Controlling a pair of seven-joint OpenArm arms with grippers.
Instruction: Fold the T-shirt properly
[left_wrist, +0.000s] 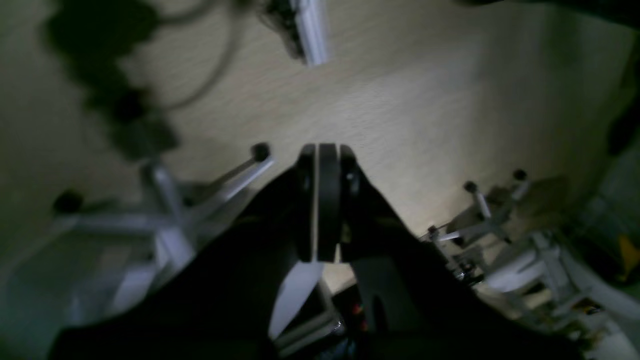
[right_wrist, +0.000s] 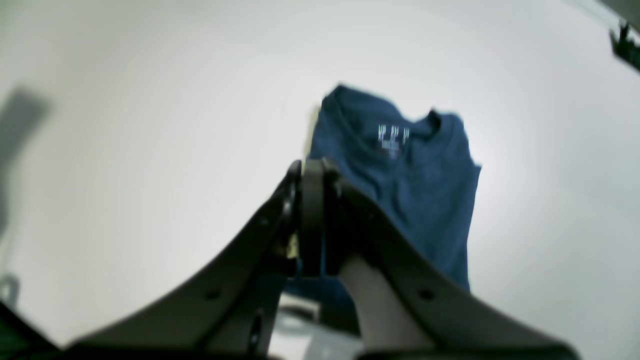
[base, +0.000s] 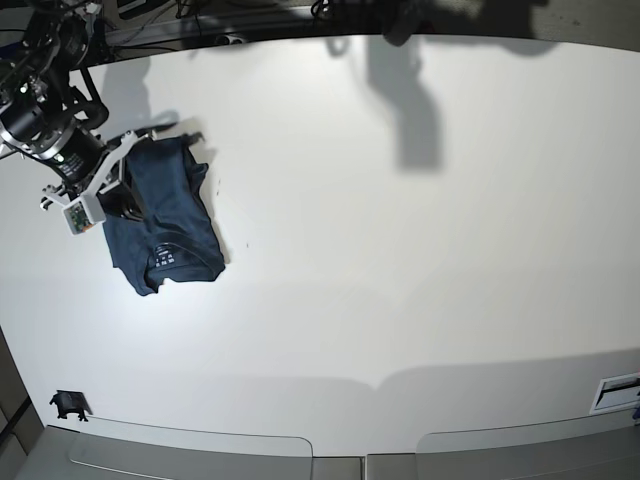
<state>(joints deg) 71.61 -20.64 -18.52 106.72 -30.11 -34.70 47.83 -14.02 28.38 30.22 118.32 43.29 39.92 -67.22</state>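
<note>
The T-shirt (base: 170, 225) lies folded into a compact dark-blue rectangle at the table's (base: 400, 260) left side, collar and neck label toward the front edge. The right wrist view shows the T-shirt (right_wrist: 405, 185) flat on the white top, collar at its far end. My right gripper (right_wrist: 312, 167) hovers over the shirt's rear part with its fingers pressed together and nothing between them; in the base view the right gripper (base: 130, 205) sits at the shirt's left rear corner. My left gripper (left_wrist: 327, 150) is shut and empty, away from the shirt, facing a pale wood-look surface.
A small black object (base: 68, 403) sits near the table's front left corner, and a white label (base: 615, 390) at the front right. Cables run along the rear edge (base: 200, 35). Blurred metal stands (left_wrist: 165, 210) fill the lower part of the left wrist view.
</note>
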